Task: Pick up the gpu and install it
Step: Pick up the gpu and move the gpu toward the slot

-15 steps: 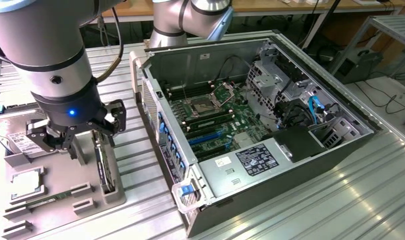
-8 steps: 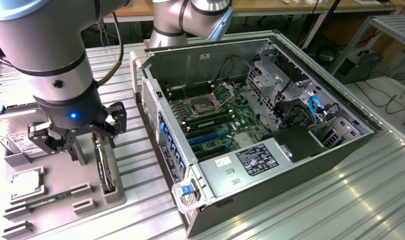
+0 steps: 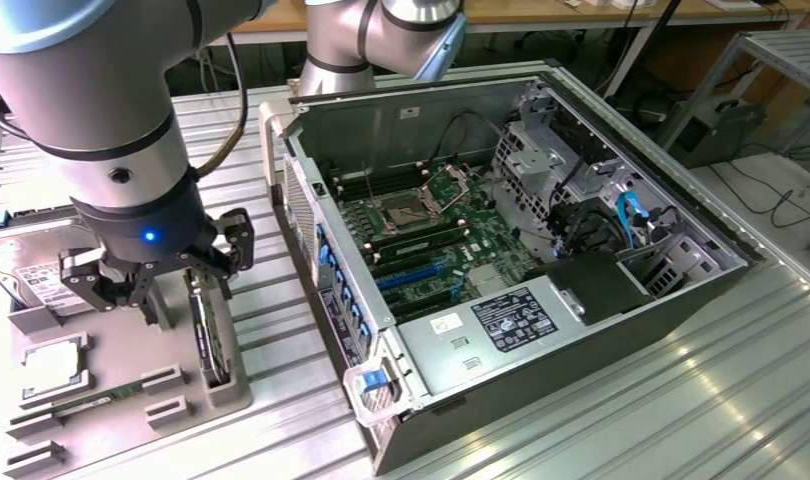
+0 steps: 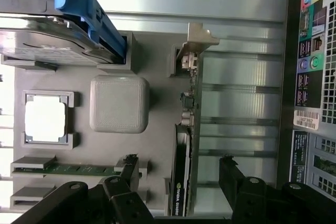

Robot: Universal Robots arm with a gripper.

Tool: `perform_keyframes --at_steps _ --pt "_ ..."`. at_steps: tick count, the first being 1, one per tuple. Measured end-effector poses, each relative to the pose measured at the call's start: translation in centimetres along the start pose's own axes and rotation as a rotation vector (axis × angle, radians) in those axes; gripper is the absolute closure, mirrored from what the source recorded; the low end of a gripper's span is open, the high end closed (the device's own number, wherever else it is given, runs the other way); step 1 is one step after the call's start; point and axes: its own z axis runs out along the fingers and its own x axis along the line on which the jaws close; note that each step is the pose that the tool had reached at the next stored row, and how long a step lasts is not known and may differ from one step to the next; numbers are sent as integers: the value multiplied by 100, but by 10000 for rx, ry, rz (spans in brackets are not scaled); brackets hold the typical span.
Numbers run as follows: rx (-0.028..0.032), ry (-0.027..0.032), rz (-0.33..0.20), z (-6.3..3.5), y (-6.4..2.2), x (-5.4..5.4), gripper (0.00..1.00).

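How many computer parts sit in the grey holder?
4: hard drive at one end, processor next to it, RAM stick beyond that, gpu upright on the side nearest the case. Others may be hidden.

We note a ribbed aluminium worktable (image 3: 672, 400), evenly lit, with soft reflections along its grooves. A wooden bench (image 3: 565, 14) runs along the far edge. At the exterior view's right stand a metal frame rack (image 3: 779, 45) and a dark box (image 3: 716, 130). Loose cables (image 3: 795, 205) lie on the pale floor (image 3: 752, 180).
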Motion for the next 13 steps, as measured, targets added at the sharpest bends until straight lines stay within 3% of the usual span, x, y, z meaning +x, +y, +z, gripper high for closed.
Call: perform_keyframes --at_steps 13 --pt "0 1 22 124 -4 1 28"
